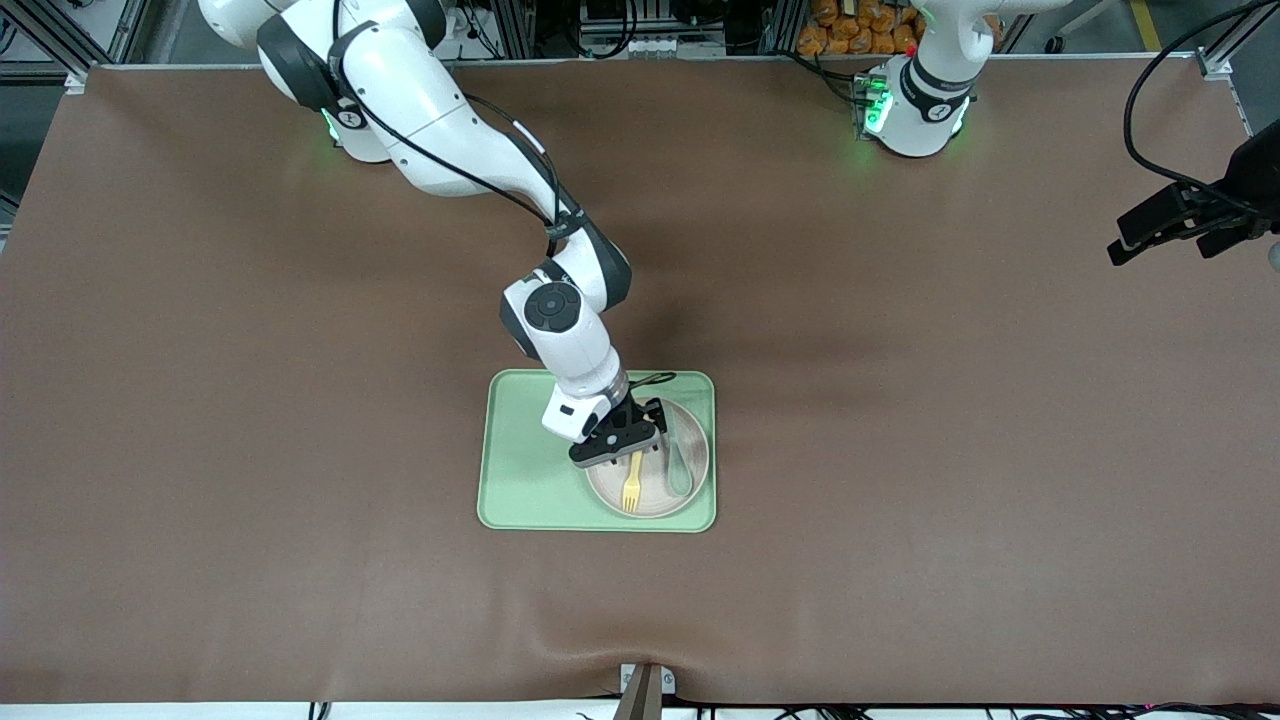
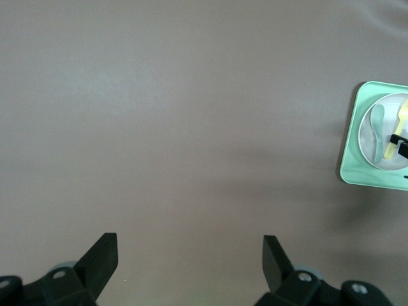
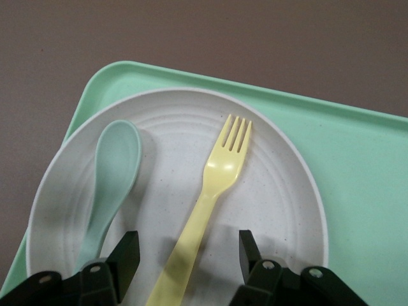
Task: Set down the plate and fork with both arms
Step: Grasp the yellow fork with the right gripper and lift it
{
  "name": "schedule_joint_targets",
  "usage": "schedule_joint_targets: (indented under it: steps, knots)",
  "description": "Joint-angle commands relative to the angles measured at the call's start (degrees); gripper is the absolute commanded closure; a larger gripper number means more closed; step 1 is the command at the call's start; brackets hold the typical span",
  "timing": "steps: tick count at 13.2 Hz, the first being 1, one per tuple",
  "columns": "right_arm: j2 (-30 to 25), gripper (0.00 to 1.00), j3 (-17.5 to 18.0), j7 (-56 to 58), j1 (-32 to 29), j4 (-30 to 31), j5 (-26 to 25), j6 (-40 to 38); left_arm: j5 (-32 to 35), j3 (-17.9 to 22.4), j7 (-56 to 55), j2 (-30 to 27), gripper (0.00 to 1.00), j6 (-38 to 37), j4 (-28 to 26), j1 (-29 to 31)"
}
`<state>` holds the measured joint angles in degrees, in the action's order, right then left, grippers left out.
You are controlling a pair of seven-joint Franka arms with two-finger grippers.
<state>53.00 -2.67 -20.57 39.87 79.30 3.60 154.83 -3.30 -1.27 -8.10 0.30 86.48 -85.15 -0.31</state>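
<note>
The pale plate [image 1: 655, 497] lies on the green tray [image 1: 530, 470], toward the left arm's end of it. On the plate rests the yellow fork [image 1: 632, 487], tines toward the front camera. My right gripper [image 1: 625, 450] is low over the plate. In the right wrist view, the right gripper [image 3: 188, 245] is open, its fingers [image 3: 127, 255] straddling the handle of the fork [image 3: 220, 175] with a gap on each side. My left gripper [image 1: 1160, 225] waits at the left arm's end of the table. The left gripper [image 2: 190, 245] is open over bare cloth.
A pale green spoon [image 1: 680, 460] lies on the plate beside the fork, on the side toward the left arm's end. The left wrist view shows the tray [image 2: 354, 146] with the plate [image 2: 368, 137] at a distance. A brown cloth [image 1: 300, 400] covers the table.
</note>
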Motion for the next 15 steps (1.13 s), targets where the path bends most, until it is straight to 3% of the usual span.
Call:
schedule_joint_targets:
  steps: [1, 8, 9, 11, 15]
  knots:
    - [1.31, 0.28, -0.75, -0.79, 0.99, -1.34, -0.78, 0.47, 0.92, 0.22, 0.19, 0.49, 0.00, -0.52, 0.25, -0.30]
    - [1.84, 0.28, -0.75, -1.58, 1.08, -1.16, -0.78, 0.29, 0.57, 0.22, 0.19, 0.93, 0.00, 0.53, 0.34, -0.66]
    - [1.84, 0.33, -0.75, -1.58, 1.08, -1.07, -0.78, 0.29, 0.49, 0.22, 0.19, 0.93, 0.00, 0.53, 0.34, -0.66]
    - [2.02, 0.63, -0.75, -1.49, 1.08, -1.07, -0.96, 0.29, 0.48, 0.22, 0.19, 0.85, 0.00, 0.53, 0.34, -0.57]
    - [2.11, 1.00, -0.75, -1.49, 0.99, -1.07, -2.81, 0.38, 0.40, 0.22, 0.19, 0.76, 0.00, 0.44, 0.25, -0.48]
